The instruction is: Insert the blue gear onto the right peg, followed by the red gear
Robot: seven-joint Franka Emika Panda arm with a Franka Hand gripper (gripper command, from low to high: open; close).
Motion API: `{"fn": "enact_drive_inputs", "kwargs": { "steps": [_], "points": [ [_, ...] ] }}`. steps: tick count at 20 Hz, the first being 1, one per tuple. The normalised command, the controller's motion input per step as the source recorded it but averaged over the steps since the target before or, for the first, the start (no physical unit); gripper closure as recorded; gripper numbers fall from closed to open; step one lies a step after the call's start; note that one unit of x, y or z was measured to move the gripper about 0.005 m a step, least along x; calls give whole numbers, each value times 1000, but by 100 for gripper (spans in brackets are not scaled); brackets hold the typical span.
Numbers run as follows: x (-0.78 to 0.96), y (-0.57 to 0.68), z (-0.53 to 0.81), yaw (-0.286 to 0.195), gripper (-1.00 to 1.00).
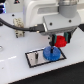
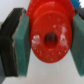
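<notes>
My gripper (image 1: 59, 40) is shut on the red gear (image 1: 60, 41) and holds it just above the table beyond the plate. In the wrist view the red gear (image 2: 49, 37) fills the frame, centre hole facing the camera, clamped between the teal pads (image 2: 22, 41). The blue gear (image 1: 50, 53) lies flat on the white plate with black border (image 1: 34, 58), at the plate's end toward the exterior view's right. A thin dark peg (image 1: 37, 55) stands on the plate toward the exterior view's left. The right peg sticks up through the blue gear.
The arm's white body (image 1: 42, 12) and a black cable (image 1: 15, 26) hang over the table behind the plate. A small beige clamp piece (image 1: 19, 34) stands at the exterior view's left. The white table edge (image 1: 70, 75) runs along the front.
</notes>
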Motion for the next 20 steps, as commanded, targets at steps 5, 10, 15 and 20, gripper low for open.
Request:
{"fn": "enact_drive_inputs", "kwargs": {
  "steps": [5,10,15,20],
  "points": [
    [210,-124,-37,0,100],
    [194,-127,-60,0,100],
    [147,-18,263,0,100],
    [45,-74,235,0,100]
  ]
}}
